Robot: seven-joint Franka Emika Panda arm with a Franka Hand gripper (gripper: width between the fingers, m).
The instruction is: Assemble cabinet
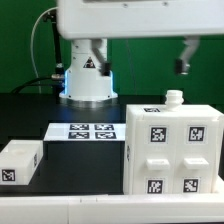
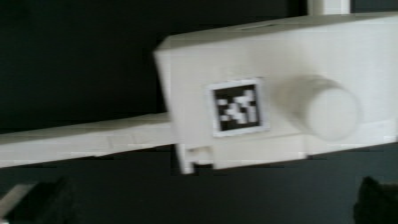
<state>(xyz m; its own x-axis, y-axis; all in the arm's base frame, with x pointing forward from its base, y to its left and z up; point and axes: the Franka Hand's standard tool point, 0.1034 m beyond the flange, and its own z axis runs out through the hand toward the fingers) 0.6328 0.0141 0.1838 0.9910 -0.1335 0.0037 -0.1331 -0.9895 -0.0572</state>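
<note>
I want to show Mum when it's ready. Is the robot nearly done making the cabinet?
Done: the cabinet stands as one big box, with a round peg on top. In hand: nothing; the fingers are open, above the cabinet. Left: a small white block lies apart at the exterior view's left; whether it belongs, I cannot tell.

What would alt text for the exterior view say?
A large white tagged cabinet, round peg on top, stands on a black table. The empty end effector hangs above it. A marker board and small tagged block lie beside it.
</note>
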